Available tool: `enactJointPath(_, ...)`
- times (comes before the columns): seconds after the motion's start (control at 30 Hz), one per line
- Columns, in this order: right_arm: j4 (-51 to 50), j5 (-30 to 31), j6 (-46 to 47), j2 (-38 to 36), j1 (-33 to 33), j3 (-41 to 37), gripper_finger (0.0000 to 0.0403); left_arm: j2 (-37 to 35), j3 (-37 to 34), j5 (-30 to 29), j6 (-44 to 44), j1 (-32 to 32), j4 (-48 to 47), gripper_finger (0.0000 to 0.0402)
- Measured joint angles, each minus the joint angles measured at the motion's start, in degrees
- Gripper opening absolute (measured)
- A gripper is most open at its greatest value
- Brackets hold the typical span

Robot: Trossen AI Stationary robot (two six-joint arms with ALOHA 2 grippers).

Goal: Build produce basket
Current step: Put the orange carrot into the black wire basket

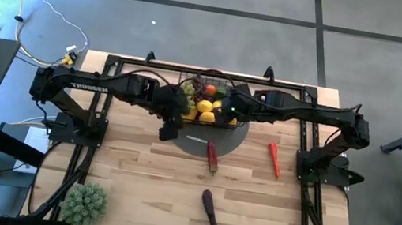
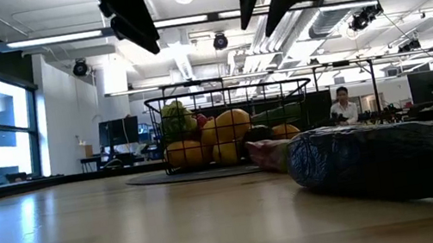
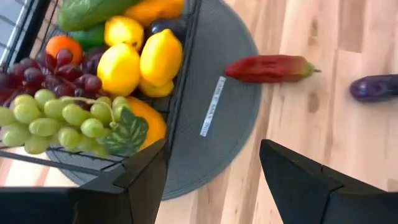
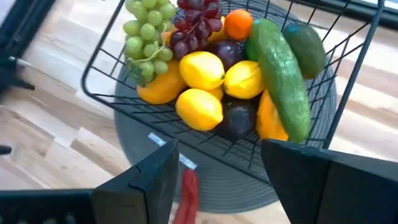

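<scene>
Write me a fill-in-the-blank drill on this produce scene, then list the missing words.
1. The basket stands on a round grey ____.
2. The bunch of green grapes lies ____ the basket.
3. The eggplant lies on the ____, outside the basket.
4. Both the left gripper and the right gripper hold ____.

Missing words: mat; inside; table; nothing

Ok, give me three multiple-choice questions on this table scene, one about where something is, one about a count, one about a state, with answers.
1. Where does the eggplant lie?
A. on the bare table
B. in the basket
C. on the grey mat

2. How many lemons show in the basket?
A. one
B. three
C. six

3. What is the left gripper doing?
A. clamping a chili
B. holding grapes
C. open, holding nothing

Answers: 1 A, it lies on wood, apart from the mat. 2 B, the right wrist view shows three. 3 C, nothing sits between its fingers.
</scene>
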Motion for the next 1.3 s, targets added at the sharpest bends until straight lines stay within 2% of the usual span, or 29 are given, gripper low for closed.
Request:
enactJointPath(0.2,-2.05,0.97,5.66,-0.07,3.39,0.0,0.0211,-1.53,-0.02,-5.34,-0.01,-3.23,0.42,0.0241)
enactJointPath(0.37,-9.8,3.97,11.2,-0.05,5.45,0.0,0.0211,-4.39,-0.02,-9.13,0.01,-4.06,-0.73,0.0241)
enactJointPath(0.53,-16.74,4.86,14.79,-0.05,6.99,0.0,0.0211,-6.54,-0.02,-9.25,-0.01,-3.82,-0.97,0.0241)
enactJointPath(0.97,-30.27,7.45,15.35,-0.07,7.56,-0.2,0.0211,-6.28,-0.02,-10.84,1.53,-2.47,-0.89,0.0241)
enactJointPath(1.1,-30.1,7.68,15.83,-2.26,7.56,-4.99,0.0211,-6.29,-0.02,-10.94,1.53,-0.89,-0.83,0.0241)
enactJointPath(1.3,-28.35,2.33,18.91,-9.4,7.54,-17.66,0.0211,-6.29,-0.02,-10.94,1.52,1.88,0.13,0.0241)
